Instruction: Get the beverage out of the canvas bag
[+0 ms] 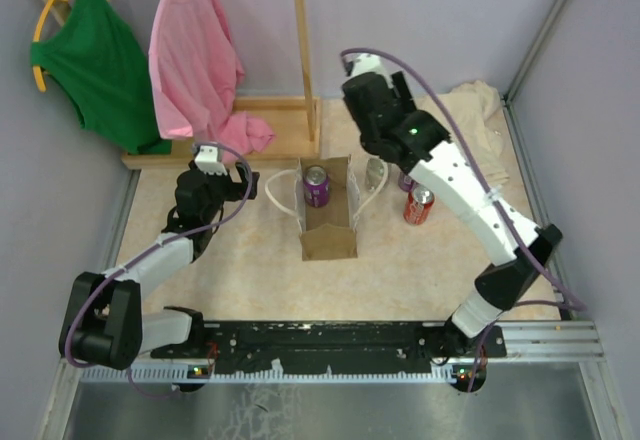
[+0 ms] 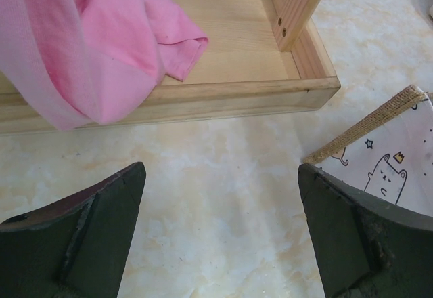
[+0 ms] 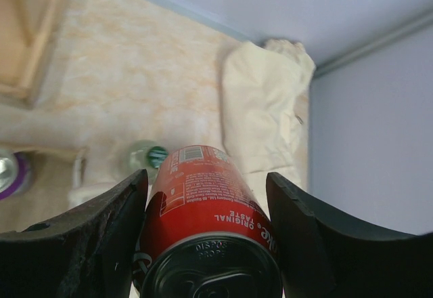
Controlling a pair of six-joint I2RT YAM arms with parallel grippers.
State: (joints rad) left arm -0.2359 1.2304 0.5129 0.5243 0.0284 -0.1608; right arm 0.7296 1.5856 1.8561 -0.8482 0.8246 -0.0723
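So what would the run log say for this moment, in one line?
right jaws: shut on red can, right of canvas bag | left jaws: open, empty | purple can: in bag

Left end effector (image 2: 221,176) (spread wide) near canvas bag (image 2: 379,118); pink cloth (image 2: 101,47) in wooden tray (image 2: 257,98).

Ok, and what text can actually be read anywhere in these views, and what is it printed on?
"ORIGINAL TASTE": white print on the red can, right wrist view.
Fine print elsewhere on that can, and the raised letters on its lid: too small or blurred to read.
Purple can in the canvas bag: label unreadable.
Bag's outer side, left wrist view: bear and star drawings, no words.
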